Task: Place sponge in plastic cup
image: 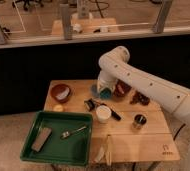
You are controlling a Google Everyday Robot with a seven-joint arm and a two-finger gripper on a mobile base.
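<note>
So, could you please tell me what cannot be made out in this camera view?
- Gripper: at the table's far edge, at the teal shape there; the arm covers it.
- Sponge: not separable from that teal shape, too blurred.
- Plastic cup: same spot, hidden by the arm.
- Utensil in the green tray: too small to identify.

We can read no text, label or number anywhere. Near the table's (138, 145) front right corner we see a small dark mark (166, 148), too faint to make out. The gripper (100, 90) hangs over the table's back edge.
</note>
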